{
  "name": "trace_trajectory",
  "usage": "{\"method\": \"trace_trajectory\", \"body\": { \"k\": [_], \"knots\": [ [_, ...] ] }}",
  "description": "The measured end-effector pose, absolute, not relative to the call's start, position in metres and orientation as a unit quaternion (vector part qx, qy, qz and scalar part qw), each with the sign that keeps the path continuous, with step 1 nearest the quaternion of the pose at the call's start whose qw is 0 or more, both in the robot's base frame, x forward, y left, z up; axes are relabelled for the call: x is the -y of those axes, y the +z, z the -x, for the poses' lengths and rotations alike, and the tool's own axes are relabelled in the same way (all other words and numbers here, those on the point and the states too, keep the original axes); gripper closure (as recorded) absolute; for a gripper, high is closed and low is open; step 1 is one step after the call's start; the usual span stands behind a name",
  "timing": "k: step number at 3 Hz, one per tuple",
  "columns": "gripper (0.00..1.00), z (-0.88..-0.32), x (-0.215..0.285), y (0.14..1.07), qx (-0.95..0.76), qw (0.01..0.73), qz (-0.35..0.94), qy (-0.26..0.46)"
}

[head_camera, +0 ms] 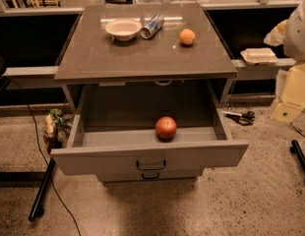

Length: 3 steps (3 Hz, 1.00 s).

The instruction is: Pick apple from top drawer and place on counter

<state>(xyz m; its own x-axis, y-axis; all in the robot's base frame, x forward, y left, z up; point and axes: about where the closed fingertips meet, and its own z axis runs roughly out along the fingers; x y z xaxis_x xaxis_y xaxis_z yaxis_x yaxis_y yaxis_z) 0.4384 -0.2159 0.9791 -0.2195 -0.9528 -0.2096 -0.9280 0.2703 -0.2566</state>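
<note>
The apple [166,127], red-orange and glossy, lies inside the open top drawer [147,156], near the middle of its front wall. The drawer is pulled out fully, and its dark bar handle [151,165] faces me. The counter [142,48] is the grey-brown top of the cabinet above the drawer. My gripper is in view at the right edge. A white rounded shape [297,28] at the right edge may be part of my arm.
On the counter stand a white bowl [123,29], a can lying on its side [152,26] and a small pale orange fruit [187,36]. The lower drawer handle [150,175] shows below. A black cable and a bar lie on the floor at the left, and scissors at the right.
</note>
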Motion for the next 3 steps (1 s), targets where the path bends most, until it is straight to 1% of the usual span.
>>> {"method": "trace_trajectory", "body": {
  "k": [1, 2, 3],
  "knots": [
    [0.00, -0.442, 0.215, 0.976, -0.782, 0.164, 0.600, -0.042],
    [0.00, -0.452, 0.215, 0.933, -0.810, 0.169, 0.561, -0.001],
    [0.00, -0.473, 0.203, 0.871, -0.839, 0.199, 0.503, 0.056]
  ]
}}
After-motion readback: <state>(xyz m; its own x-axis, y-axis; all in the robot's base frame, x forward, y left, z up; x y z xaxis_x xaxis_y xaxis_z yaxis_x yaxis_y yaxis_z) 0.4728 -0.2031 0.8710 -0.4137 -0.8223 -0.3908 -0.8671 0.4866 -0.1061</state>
